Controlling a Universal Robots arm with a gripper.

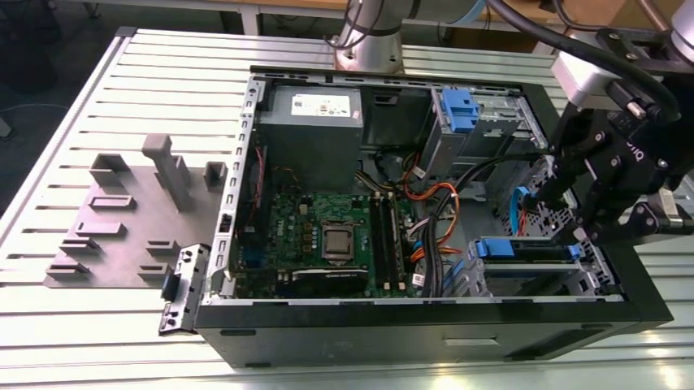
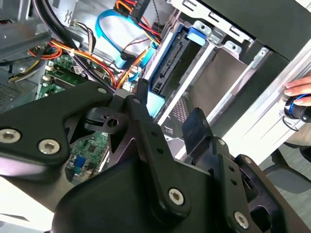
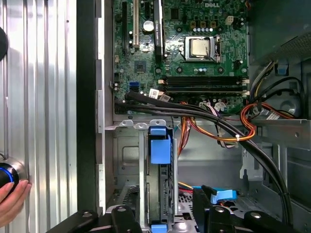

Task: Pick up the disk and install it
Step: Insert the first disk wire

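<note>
**One disk on edge below parted fingers**

One arm works here, so its gripper is the sole reference for the disk. The disk stands on its narrow edge in the drive bay, at the corner of the open computer case nearest the exterior view's right. The case lies on its side on the ribbed surface.

The disk's long axis runs along the bay. Its blue front edge faces inward toward the motherboard and the orange and black cables. The opposite end lies beneath the gripper. In the exterior view this axis runs roughly across the picture, with the blue end toward that view's left and the gripper over the end toward its right.

The fingers are spread wide, above the disk's end, clear of its flat faces. In both wrist views a gap shows between each finger and the disk, so they appear to hover over it without touching. The finger line therefore crosses the disk's thin dimension, at right angles to its long axis.

Judged from its position, the disk looks well inside the bay with its rails in the guides; whether it is fully latched cannot be told. A person's hand rests on a round button on the surface, outside the case wall and well apart from the gripper.
</note>
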